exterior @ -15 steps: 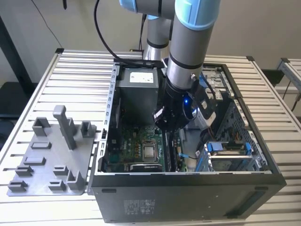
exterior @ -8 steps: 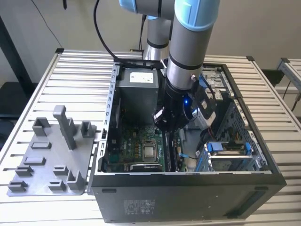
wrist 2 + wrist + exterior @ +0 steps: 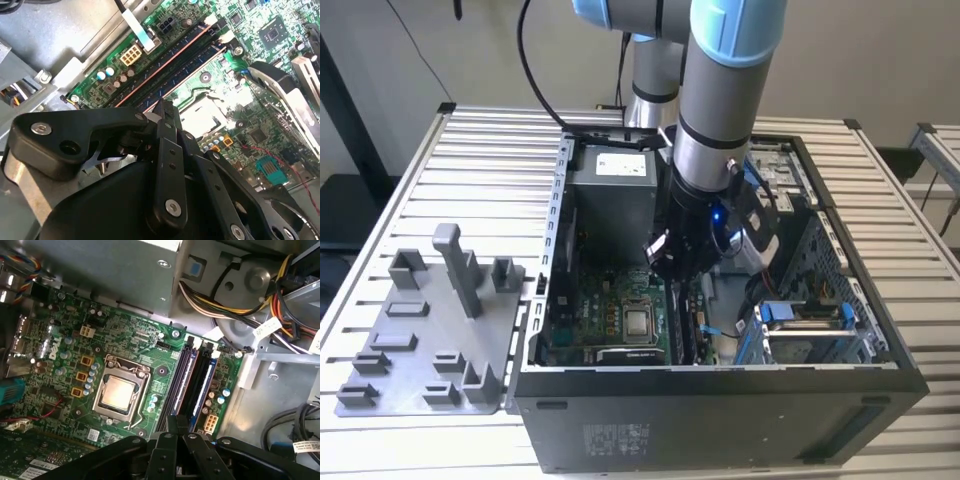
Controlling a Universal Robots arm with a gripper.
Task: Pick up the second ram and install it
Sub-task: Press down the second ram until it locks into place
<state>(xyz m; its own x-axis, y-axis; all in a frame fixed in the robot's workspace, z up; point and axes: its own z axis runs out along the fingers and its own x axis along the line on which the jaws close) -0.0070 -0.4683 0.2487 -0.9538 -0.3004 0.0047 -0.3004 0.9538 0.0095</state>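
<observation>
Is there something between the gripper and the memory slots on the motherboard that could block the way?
Nothing visible does. The gripper hangs directly over the two long memory slots; the cables lie off to one side, clear of them.

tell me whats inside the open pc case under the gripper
Inside the computer case lies the motherboard with its processor and memory slots. The gripper hangs above them, covering the slots' near ends.

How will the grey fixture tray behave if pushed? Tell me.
Probably stiff and light: the grey fixture tray looks like moulded plastic. Its flat base should slide rather than tip, though the slatted table may catch it.
</observation>
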